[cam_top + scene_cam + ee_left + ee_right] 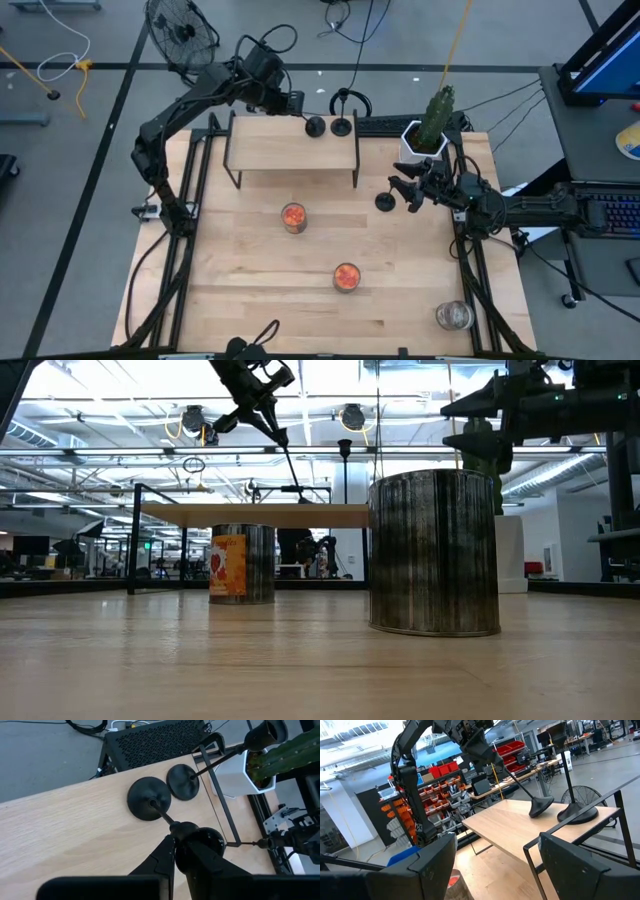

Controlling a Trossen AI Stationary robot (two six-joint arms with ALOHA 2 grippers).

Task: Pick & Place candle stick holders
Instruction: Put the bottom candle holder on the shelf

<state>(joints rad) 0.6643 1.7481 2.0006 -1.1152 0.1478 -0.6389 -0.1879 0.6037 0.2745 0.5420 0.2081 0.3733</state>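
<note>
Three black candle stick holders show. Two are on the raised wooden shelf [292, 145] at its far right corner: one [182, 782] stands upright on its round base, and the other [149, 798] leans, with my left gripper [185, 845] shut on its top end. The third holder [384, 202] stands on the table by its base, just in front of my right gripper [400, 192]. That gripper is open, hovers above the table and has nothing between its fingers [435, 862]. My left gripper pinches the holder's top end, the small cup [192, 834] above the stem, between its two fingers. The fingers slant down from the table's far left. The holder leans, its stem [512, 780] running down from the fingers to the base [540, 806], which is on the shelf top.
Two jars with orange contents [293, 216] [346, 277] stand mid-table, and a clear glass jar [453, 316] stands at the near right. A cactus in a white pot [430, 130] is at the far right, beside the shelf.
</note>
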